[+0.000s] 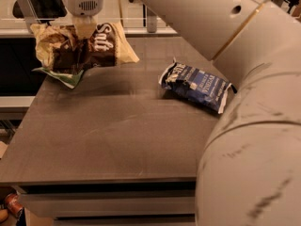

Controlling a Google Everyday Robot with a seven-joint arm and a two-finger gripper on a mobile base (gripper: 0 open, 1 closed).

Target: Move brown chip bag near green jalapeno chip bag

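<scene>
The brown chip bag [89, 48], crinkled, dark brown with cream ends and white script, hangs at the table's far left. My gripper [84, 29] comes down from above and is shut on the bag's top middle. The bag looks lifted slightly off the table. The green jalapeno chip bag [63, 76] lies right under the brown bag's left end. Only its light-green lower edge shows; the rest is hidden by the brown bag.
A dark blue chip bag [197, 84] lies at the right middle of the grey-brown table [122, 131]. My large white arm [244, 79] fills the right side. A railing runs behind the table's far edge.
</scene>
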